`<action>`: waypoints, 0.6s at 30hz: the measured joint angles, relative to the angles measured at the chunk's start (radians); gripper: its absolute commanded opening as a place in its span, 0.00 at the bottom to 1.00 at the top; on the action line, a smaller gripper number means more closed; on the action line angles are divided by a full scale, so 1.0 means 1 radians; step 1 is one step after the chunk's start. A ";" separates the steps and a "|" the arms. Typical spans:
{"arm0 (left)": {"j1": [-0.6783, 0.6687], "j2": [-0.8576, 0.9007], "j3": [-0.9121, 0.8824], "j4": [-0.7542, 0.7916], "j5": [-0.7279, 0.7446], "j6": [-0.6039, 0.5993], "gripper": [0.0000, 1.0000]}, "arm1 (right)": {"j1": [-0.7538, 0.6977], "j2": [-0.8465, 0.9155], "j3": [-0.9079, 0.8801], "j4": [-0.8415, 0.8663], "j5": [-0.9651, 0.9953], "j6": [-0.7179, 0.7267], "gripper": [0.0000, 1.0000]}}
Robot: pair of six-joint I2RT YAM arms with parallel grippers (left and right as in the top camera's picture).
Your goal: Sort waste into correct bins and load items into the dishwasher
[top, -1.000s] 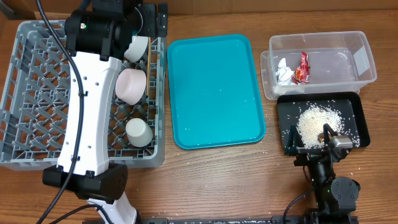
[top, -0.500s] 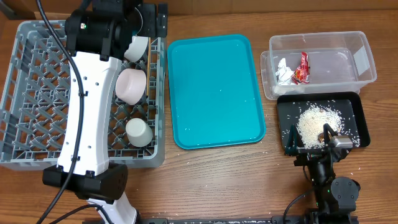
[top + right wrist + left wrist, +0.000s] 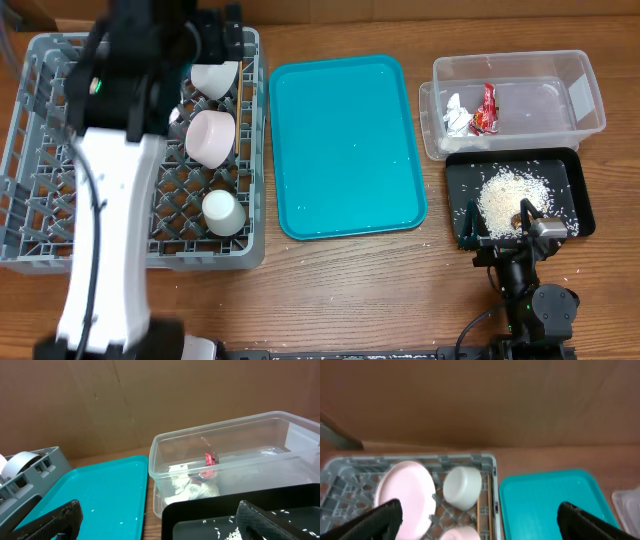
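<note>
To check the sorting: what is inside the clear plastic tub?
The clear tub holds a red wrapper and a crumpled white napkin. Anything under them is hidden.

Blurred left arm (image 3: 110, 200) hides much of the rack (image 3: 40, 200), perhaps the plate (image 3: 405, 492).

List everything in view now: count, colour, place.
dish rack: one, grey, left side
plate: one, pinkish-white, rack's far end
pinkish-white bowl: one, rack's right side
white bowl: one, pale, rack's far right
cup: one, white, rack's near right
serving tray: one, teal, centre
tub: one, clear, far right
wrapper: one, red, in tub
napkin: one, white, in tub
black tray: one, in front of tub
rice: one pile, white, on black tray
left pincer: open, over rack
right pincer: open, at black tray's near edge
</note>
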State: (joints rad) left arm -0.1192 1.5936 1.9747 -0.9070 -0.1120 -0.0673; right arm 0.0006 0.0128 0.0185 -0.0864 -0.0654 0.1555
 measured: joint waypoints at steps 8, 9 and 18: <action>0.097 -0.373 -0.641 0.449 0.059 0.016 1.00 | 0.000 0.000 0.000 0.001 0.003 0.000 1.00; 0.111 -0.439 -0.752 0.527 0.067 0.019 1.00 | 0.000 0.000 0.000 0.000 0.002 0.000 1.00; 0.158 -1.010 -1.511 0.941 0.083 0.068 1.00 | 0.000 -0.001 0.000 0.000 0.003 0.000 1.00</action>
State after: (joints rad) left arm 0.0387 0.5835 0.4641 0.0338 -0.0292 0.0010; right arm 0.0006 0.0120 0.0185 -0.0860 -0.0624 0.1555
